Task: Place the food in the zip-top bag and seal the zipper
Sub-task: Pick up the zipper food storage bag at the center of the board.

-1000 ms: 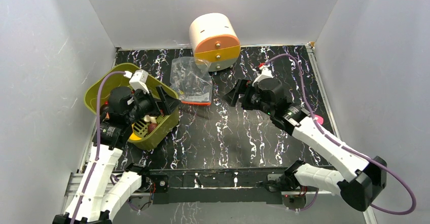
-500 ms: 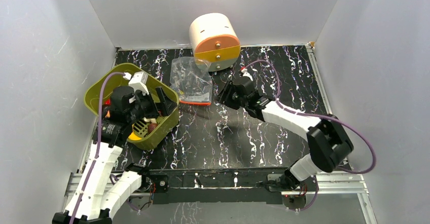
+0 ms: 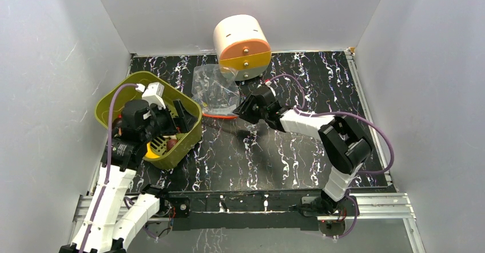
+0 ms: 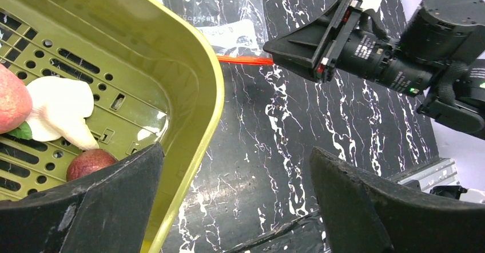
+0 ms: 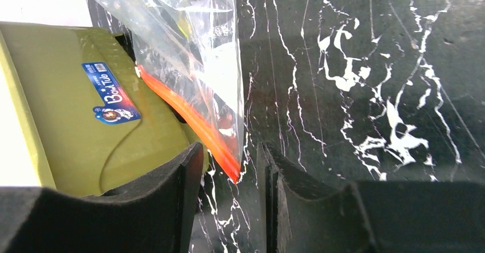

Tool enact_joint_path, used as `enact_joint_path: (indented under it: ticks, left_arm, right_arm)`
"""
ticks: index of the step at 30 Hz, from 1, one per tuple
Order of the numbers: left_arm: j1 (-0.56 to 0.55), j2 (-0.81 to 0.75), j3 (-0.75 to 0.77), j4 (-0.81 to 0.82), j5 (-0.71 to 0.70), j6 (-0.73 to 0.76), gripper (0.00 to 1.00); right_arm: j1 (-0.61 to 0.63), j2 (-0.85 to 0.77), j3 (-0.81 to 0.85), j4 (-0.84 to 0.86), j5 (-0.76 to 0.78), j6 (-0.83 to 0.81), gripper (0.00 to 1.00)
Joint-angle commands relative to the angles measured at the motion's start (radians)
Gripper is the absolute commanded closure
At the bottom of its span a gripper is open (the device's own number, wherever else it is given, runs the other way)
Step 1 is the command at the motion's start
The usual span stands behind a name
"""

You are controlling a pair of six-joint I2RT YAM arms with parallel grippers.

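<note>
Right wrist view: the right hand [image 5: 229, 161] is hanging narrowly parted around the zipper [image 5: 189, 118] corner of the zip-top bag [image 5: 194, 47], seemingly not pinching it. The bag is lying on the surface [image 5: 354, 64] beside the basket [image 4: 189, 64]. The left hand [image 4: 235, 155] is gaping wide over the basket's rim, gripping nothing, with the food [image 4: 88, 161] lying inside.

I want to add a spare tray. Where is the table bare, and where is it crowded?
Bare: the near middle of the table, between the basket and right arm; also the far right corner. Crowded: far left, where basket, bag, drum and right gripper meet.
</note>
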Motion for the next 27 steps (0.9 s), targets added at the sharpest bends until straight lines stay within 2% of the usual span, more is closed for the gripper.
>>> enact_joint_path:
  ticks: [1, 7, 17, 22, 27]
  left_arm:
    - [0.007, -0.038, 0.029, -0.004, -0.009, 0.015, 0.02]
    - [0.007, -0.05, 0.026, -0.011, -0.022, 0.013, 0.02]
    - [0.007, -0.031, -0.008, -0.007, 0.024, 0.012, 0.02]
    - [0.007, -0.044, -0.024, 0.023, 0.099, 0.021, 0.02]
    - [0.007, -0.079, -0.078, 0.095, 0.214, 0.002, 0.04]
  right_arm:
    - [-0.005, 0.05, 0.058, 0.099, -0.032, 0.042, 0.63]
    - [-0.004, 0.082, 0.072, 0.102, -0.045, 0.045, 0.71]
    - [-0.005, 0.046, 0.035, 0.128, -0.033, 0.019, 1.0]
    - [-0.005, -0.004, 0.023, 0.126, -0.028, -0.016, 1.0]
    - [-0.005, -0.102, -0.002, 0.089, 0.044, -0.075, 1.0]
